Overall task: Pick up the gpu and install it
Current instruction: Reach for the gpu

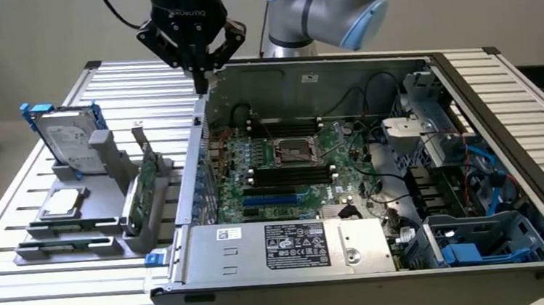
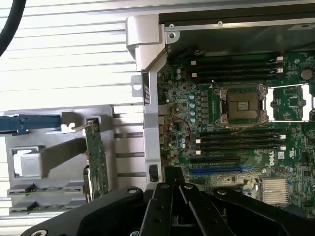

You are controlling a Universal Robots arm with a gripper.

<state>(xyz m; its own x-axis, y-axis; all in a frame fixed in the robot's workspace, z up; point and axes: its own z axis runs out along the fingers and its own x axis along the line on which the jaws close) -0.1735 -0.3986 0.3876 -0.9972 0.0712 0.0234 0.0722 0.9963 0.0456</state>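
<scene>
The gpu (image 1: 144,189) stands on edge in a grey holder (image 1: 111,209) to the exterior view's left of the open computer case; its green board (image 2: 97,160) and silver bracket show in the wrist view. My gripper (image 1: 202,84) hangs above the case's back left corner, well above and behind the gpu. Its fingers (image 2: 165,196) are shut with nothing between them. Inside the case lies the motherboard (image 1: 288,169), and blue expansion slots (image 1: 273,196) show on its near part.
A silver hard drive with blue rails (image 1: 65,139) and a small silver CPU chip (image 1: 63,203) sit in the same holder. The case's upright side wall (image 1: 198,165) stands between the holder and the motherboard. A power supply (image 1: 294,247) lies along the case's front.
</scene>
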